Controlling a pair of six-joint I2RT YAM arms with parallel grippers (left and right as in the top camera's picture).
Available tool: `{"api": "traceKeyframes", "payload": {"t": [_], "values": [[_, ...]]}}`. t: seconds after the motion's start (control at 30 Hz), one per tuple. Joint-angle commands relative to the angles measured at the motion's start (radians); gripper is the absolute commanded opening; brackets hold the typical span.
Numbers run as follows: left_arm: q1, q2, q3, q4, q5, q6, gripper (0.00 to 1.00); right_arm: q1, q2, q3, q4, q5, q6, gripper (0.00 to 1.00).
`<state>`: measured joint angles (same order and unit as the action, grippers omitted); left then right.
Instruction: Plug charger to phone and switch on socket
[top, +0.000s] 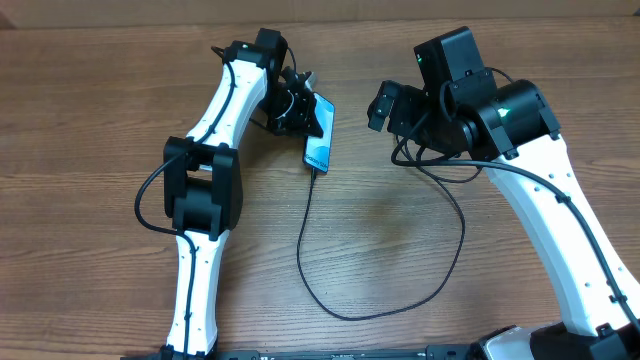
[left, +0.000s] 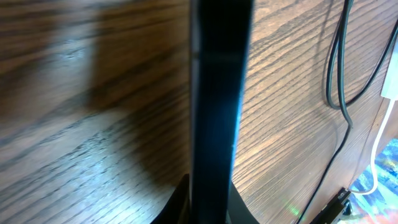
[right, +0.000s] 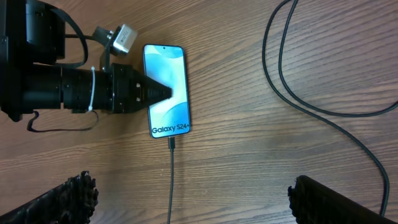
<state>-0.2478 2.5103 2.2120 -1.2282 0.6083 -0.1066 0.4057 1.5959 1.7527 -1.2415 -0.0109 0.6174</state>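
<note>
Left gripper (right: 166, 92): closed, tips over the phone's (right: 166, 90) screen.
Right gripper (top: 388, 105): released, jaws wide, above the desk (top: 100, 100).
Phone: screen up, near the desk's far edge.
Charger (right: 171, 180): tip in the phone's bottom end, cable looped toward the near edge.

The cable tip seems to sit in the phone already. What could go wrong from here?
1. The left gripper is closed, with its tips over the phone; bumping the phone might pull the charger tip out.
2. The charger's slack loops close to the open right gripper, so that arm could snag it.
</note>
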Motion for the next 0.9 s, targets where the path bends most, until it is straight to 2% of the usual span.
{"api": "traceKeyframes", "payload": {"t": [0.0, 0.13, 0.53, 0.7, 0.8, 0.87], "values": [[-0.004, 0.005, -0.021, 0.006, 0.016, -0.029, 0.08, -0.002, -0.016, 0.028, 0.004, 0.01, 0.003, 1.0], [-0.004, 0.008, -0.033, 0.013, 0.008, -0.029, 0.08, -0.002, -0.016, 0.028, 0.004, 0.01, 0.003, 1.0], [-0.004, 0.01, -0.033, 0.012, -0.063, -0.029, 0.22, -0.002, -0.016, 0.028, -0.003, 0.009, 0.003, 1.0], [-0.004, 0.01, -0.033, 0.004, -0.122, -0.029, 0.3, -0.002, -0.016, 0.028, -0.003, 0.009, 0.003, 1.0], [-0.004, 0.01, -0.033, -0.002, -0.153, -0.029, 0.39, -0.002, -0.016, 0.028, -0.003, 0.009, 0.004, 1.0], [-0.004, 0.01, -0.033, -0.006, -0.164, -0.029, 0.39, -0.002, -0.016, 0.028, -0.003, 0.009, 0.003, 1.0]]}}
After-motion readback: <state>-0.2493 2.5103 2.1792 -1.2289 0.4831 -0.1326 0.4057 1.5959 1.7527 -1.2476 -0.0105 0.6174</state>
